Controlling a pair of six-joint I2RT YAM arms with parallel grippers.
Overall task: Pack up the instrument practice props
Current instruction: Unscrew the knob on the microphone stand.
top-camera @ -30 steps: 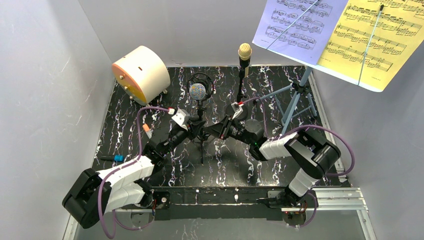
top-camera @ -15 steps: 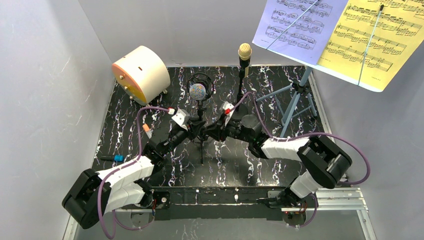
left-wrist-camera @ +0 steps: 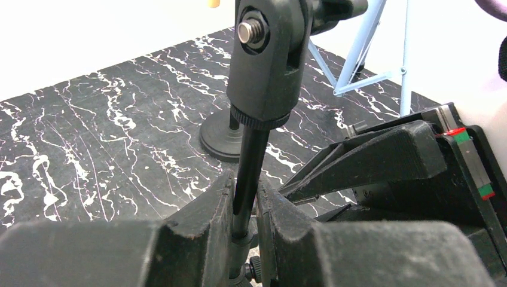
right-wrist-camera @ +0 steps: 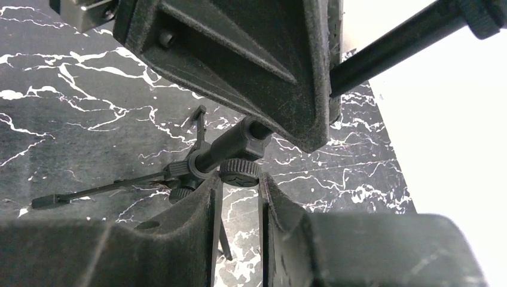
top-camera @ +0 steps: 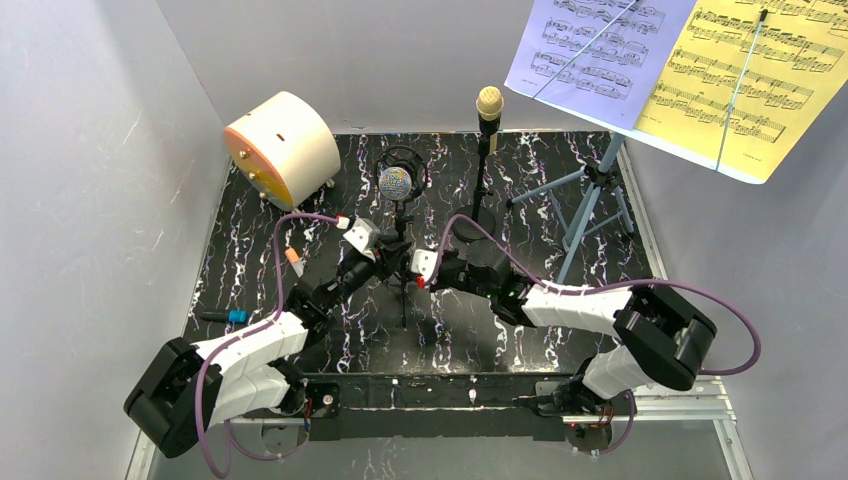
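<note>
Marbled black tabletop (top-camera: 250,260) carries the tripod mic pole (left-wrist-camera: 250,161) near its centre; your left gripper (left-wrist-camera: 245,197) is clamped on its shaft. Your right gripper (right-wrist-camera: 239,191) seems to straddle the hub knob (right-wrist-camera: 239,171); whether it grips, you cannot tell.

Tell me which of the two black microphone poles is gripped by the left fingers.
The tripod pole carrying the silver-headed microphone: the left fingers clamp its shaft. The round-base pole with the cream microphone stands free behind it.
</note>
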